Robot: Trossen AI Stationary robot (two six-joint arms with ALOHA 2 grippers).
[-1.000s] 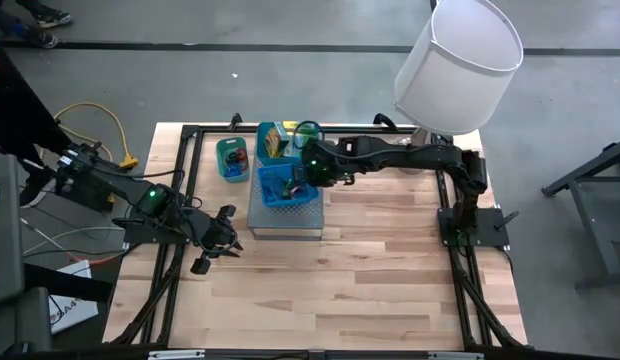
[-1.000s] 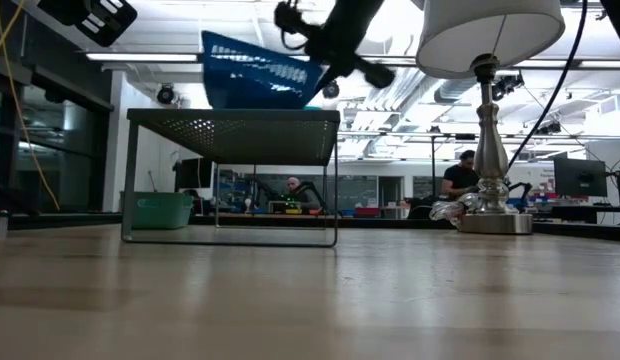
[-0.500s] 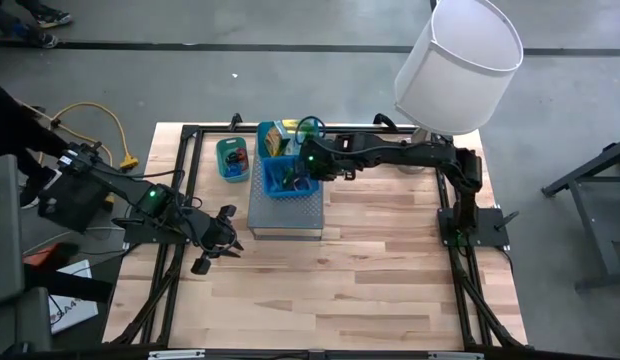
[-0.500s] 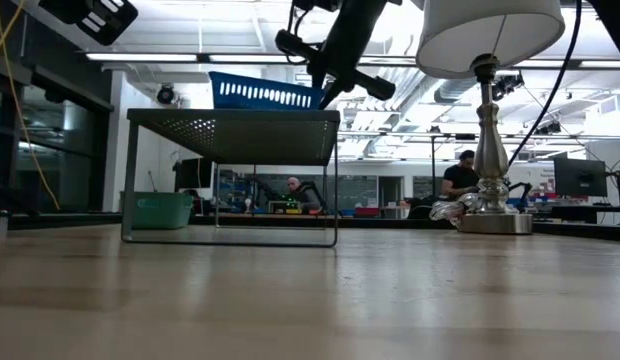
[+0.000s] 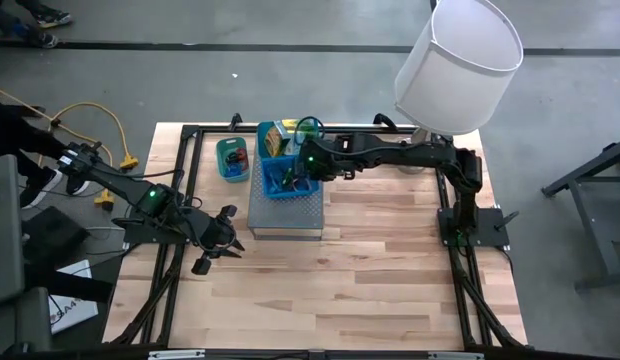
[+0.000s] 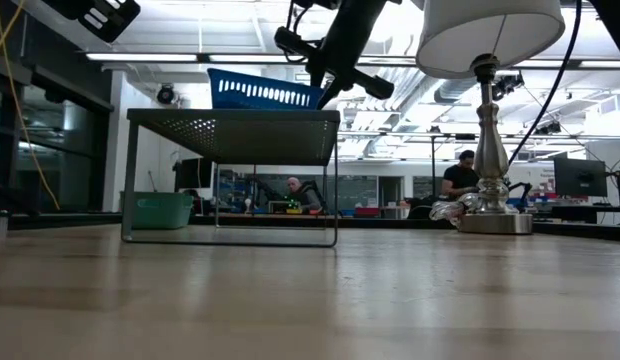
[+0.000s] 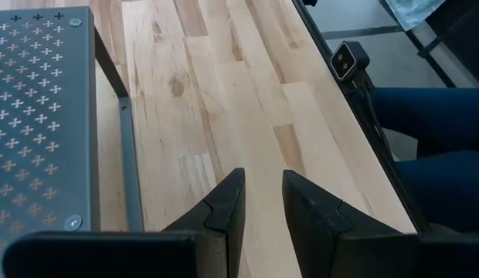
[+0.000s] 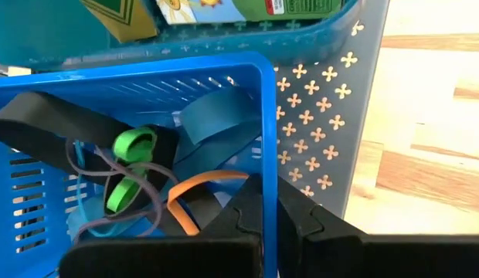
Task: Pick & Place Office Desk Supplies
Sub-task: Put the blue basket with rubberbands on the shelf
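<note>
The pale wooden table (image 5: 370, 270) carries a grey perforated metal box (image 5: 285, 212) left of centre, toward its far side. On that box stands a blue slotted plastic basket (image 8: 147, 85), its right wall pinched by the right gripper (image 8: 266, 208), fingers pressed together on the rim. Inside lie soft, light rubber bands (image 8: 131, 166), likely snaggy; the stiff rim seems the better hold. Behind it, yellow-green printed packets (image 8: 247, 9) show no legible writing. The left gripper (image 7: 261, 208) hovers half spread, empty, near the table's left edge.

The left end effector (image 7: 263, 202) hangs over bare tabletop (image 7: 224, 93), fingers (image 7: 224, 205) slightly apart (nothing between), perforated metal box (image 7: 39, 116) just beside it.
</note>
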